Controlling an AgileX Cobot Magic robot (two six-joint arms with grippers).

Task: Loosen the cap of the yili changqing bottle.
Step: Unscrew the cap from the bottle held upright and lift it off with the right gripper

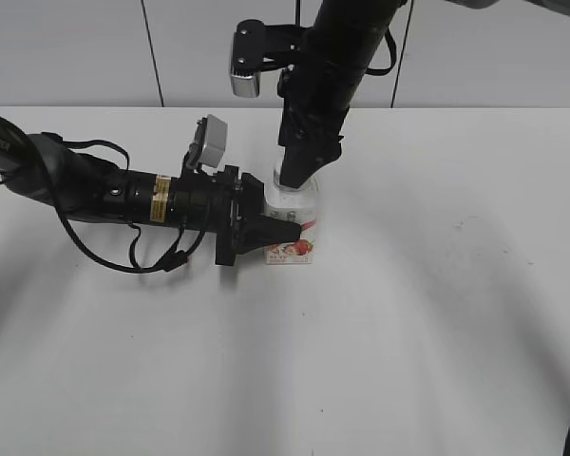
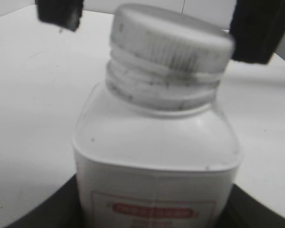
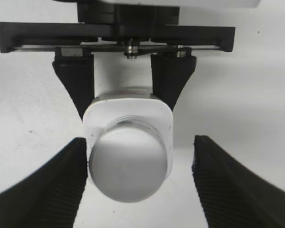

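The yili changqing bottle (image 1: pixel 294 204) stands upright on the white table, its strawberry label facing the front. My left gripper (image 1: pixel 280 233) reaches in level from the left and is shut on the bottle's body (image 2: pixel 156 142). The ribbed white cap (image 2: pixel 171 45) sits on the neck. In the exterior view the cap is mostly hidden by my right gripper (image 1: pixel 299 171), which hangs straight down over it. In the right wrist view the right gripper (image 3: pixel 140 156) is open around the cap (image 3: pixel 128 164). Its left finger is at the cap's side and its right finger stands clear.
The white table (image 1: pixel 437 313) stretches out on all sides of the bottle. The left arm and its cables (image 1: pixel 104 199) lie low across the left part. A grey panelled wall (image 1: pixel 76 47) stands behind the table.
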